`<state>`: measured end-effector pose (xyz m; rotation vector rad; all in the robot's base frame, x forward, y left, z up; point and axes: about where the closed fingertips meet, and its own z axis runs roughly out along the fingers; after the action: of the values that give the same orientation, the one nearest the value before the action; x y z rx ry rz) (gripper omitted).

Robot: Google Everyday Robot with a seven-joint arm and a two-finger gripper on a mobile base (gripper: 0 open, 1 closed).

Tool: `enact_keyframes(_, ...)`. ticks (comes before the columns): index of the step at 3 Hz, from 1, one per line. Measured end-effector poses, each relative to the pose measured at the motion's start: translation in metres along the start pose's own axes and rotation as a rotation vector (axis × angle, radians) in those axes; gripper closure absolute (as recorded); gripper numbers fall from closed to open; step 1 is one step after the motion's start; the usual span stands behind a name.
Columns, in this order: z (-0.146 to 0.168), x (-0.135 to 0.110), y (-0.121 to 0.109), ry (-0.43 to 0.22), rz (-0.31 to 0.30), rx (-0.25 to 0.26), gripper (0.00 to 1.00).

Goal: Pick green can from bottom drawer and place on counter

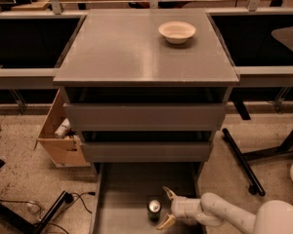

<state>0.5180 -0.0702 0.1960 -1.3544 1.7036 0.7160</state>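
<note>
Standing upright on the floor of the pulled-out bottom drawer [122,199], the green can [154,210] shows its silver top. Just to its right, the white arm's gripper [165,207] reaches in low, jaws spread apart, not clamped on the can. A white bowl [177,31] rests on the grey desk [117,52] above.

White arm [244,218] in from lower right, forearm near horizontal, pointing left. Wrist approx in line w/ forearm, no visible bend. Gripper [165,208] low at bottom of view, just right of centre, facing left. Two tan fingers [169,194] spread well apart, one upper, one lower, tips flared outward.
</note>
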Motion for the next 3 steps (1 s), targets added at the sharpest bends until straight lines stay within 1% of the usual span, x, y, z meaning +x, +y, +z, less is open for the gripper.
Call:
enact_keyframes(1, 0.022, 0.008, 0.001, 0.024, 0.019, -0.037, 0.24)
enact_keyframes(2, 0.026, 0.019, 0.0, 0.041, 0.064, -0.054, 0.48)
enact_keyframes(3, 0.026, 0.02, -0.001, 0.041, 0.066, -0.054, 0.71)
